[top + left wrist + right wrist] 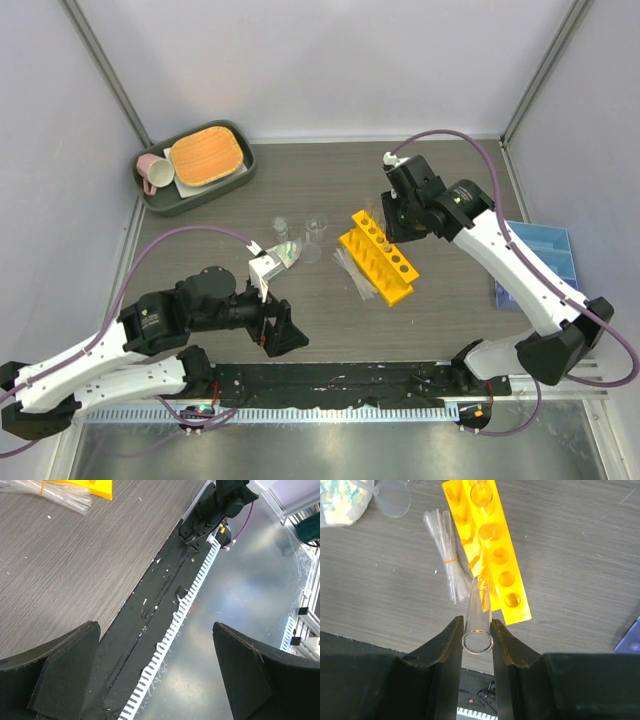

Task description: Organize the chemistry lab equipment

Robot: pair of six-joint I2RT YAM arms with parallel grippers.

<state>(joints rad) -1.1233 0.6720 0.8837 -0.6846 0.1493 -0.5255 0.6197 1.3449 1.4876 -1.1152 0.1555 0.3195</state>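
Observation:
A yellow-orange test tube rack (378,257) lies at the table's middle, its round holes showing in the right wrist view (496,545). My right gripper (396,214) hovers above the rack's far end, shut on a thin clear tube (479,611) held upright between the fingers (451,645). A clear pipette bundle (352,273) lies left of the rack and shows in the right wrist view (447,565). Small clear beakers (316,224) stand behind it. A blue tray (540,262) sits at the right edge. My left gripper (285,335) is open and empty near the table's front edge.
A grey tray (150,198) with an orange pad (207,154) and a pink mug (152,175) stands at the back left. A small clear bag (287,254) lies by the beakers. A black strip (150,605) runs along the table's front edge.

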